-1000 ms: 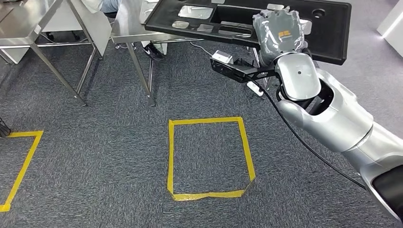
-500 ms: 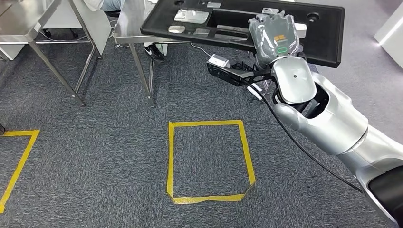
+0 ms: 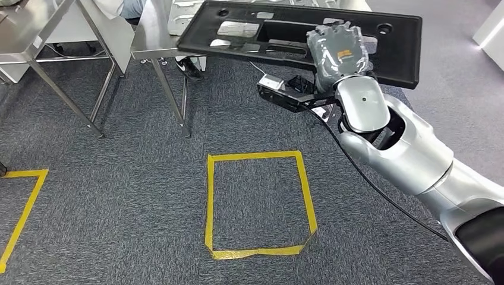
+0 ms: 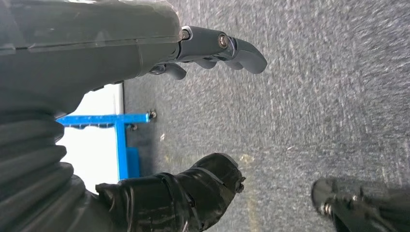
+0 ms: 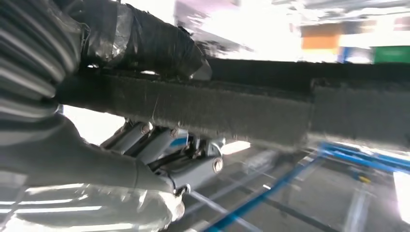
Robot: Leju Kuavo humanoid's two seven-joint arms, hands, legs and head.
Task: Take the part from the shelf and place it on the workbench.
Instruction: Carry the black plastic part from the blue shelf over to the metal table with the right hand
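Observation:
The part (image 3: 285, 37) is a long flat black plastic panel with cut-outs, held level above the carpet in the head view. My right hand (image 3: 339, 52) grips its near edge from the right side, thumb on one face and fingers on the other. In the right wrist view the panel's edge (image 5: 251, 108) runs across the picture with the thumb (image 5: 145, 43) and fingers (image 5: 164, 154) clamped on it. The panel's far end overlaps the steel workbench (image 3: 151, 35). My left hand (image 4: 203, 116) hangs over the carpet, fingers apart and holding nothing.
A second steel table (image 3: 35, 35) stands at the back left, with a person's shoe (image 3: 189, 66) between the table legs. Yellow tape marks a square (image 3: 260, 203) on the grey carpet in front, and part of another (image 3: 21, 208) at the left.
The view has shifted a little. The panel and my right hand have moved slightly left and nearer, no further over the workbench.

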